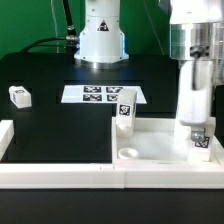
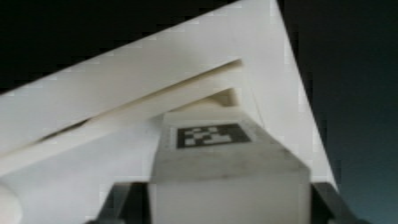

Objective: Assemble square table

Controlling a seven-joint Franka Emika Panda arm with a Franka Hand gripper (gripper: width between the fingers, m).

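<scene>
Toward the lower right of the exterior view, the fingers (image 1: 200, 133) clamp a short white tagged plastic leg block (image 1: 201, 144) over a corner of the white square plastic tray-like tabletop (image 1: 150, 148) on the black desk (image 1: 55, 125). Another leg (image 1: 124, 116) stands upright at the tabletop's far corner. These parts look light, rigid and smooth; gripping flat sides seems safest.

A marker board (image 1: 103, 95) lies flat on the black table (image 1: 55, 125).
</scene>
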